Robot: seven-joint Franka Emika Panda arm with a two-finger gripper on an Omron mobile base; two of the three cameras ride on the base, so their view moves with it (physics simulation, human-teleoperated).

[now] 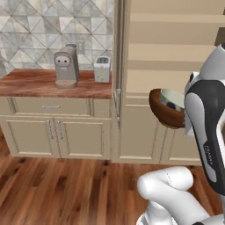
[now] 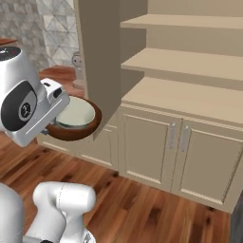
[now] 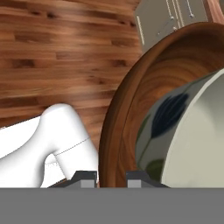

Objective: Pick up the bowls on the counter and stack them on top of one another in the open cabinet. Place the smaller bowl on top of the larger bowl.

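Reddish-brown and glossy, the larger bowl (image 3: 131,118) hangs in the air off the floor, with the smaller bowl (image 3: 192,144) nested inside it. In the hand view the gripper (image 3: 111,178) sits at six o'clock, its two dark fingertips (image 3: 85,178) set on either side of the brown bowl's thick rim, so it is clamped on that rim. The pale bowl's outer wall carries a dark bluish mark, at about three o'clock from the picture's centre.

In the left base view the larger bowl (image 1: 165,110) is at roughly three o'clock, tilted with its mouth facing up and to the right, and the smaller bowl (image 1: 172,100) shows inside it. The white arm covers the bowls' right part. They hang in front of the open cabinet (image 1: 167,52), level with its lowest shelf, above the wooden floor (image 1: 57,189).

In the right base view the larger bowl (image 2: 78,130) is at nine o'clock, just beside the white hand, with the smaller bowl (image 2: 76,115) as a pale disc in it. The open cabinet (image 2: 190,99) stands to the right, its tan shelves above two panelled doors with bar handles.

On the counter (image 1: 39,83), at ten o'clock in the left base view, stand a grey coffee machine (image 1: 66,67) and a white toaster (image 1: 102,69), well apart from the bowls.
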